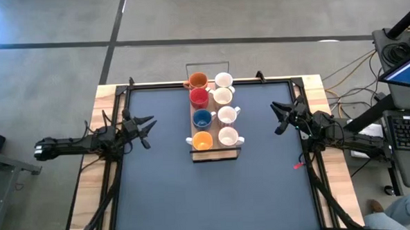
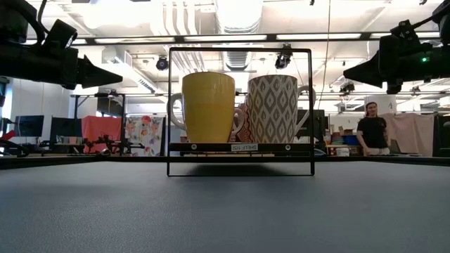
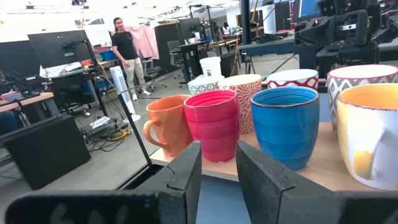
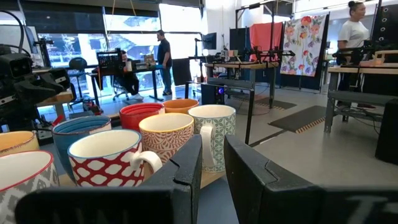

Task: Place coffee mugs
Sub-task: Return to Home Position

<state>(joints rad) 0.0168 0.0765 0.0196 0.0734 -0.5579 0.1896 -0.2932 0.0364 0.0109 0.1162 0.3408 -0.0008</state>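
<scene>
Blue-grey matting covers the table (image 1: 215, 198), bare apart from one fixture.

Fixture: a wooden-based rack (image 1: 216, 155) with a wire frame stands mid-table toward the far side. Its long axis runs from the near edge to the far edge, midway between the two arms.

Load: eight coffee mugs (image 1: 213, 108) stand upright on the rack in two columns of four, close-packed. The column toward the left arm reads, far to near, orange (image 1: 199, 80), red (image 1: 199, 96), blue (image 1: 202, 118), orange (image 1: 202, 140). The column toward the right arm is four white or patterned mugs (image 1: 226, 115). No mug stands on the matting.

Tools: the left gripper (image 1: 145, 131) sits by the left edge and the right gripper (image 1: 280, 118) by the right edge. Each points inward at the rack, well apart from it and about equally distant.

Left fingers (image 3: 186, 171) and right fingers (image 4: 186, 168) show a moderate gap. They hold nothing and touch nothing.

Judgement: placing looks complete. The rack lies straight ahead of both grippers, so the coming move should be a pull-back away from it. No mug stands in that path.
</scene>
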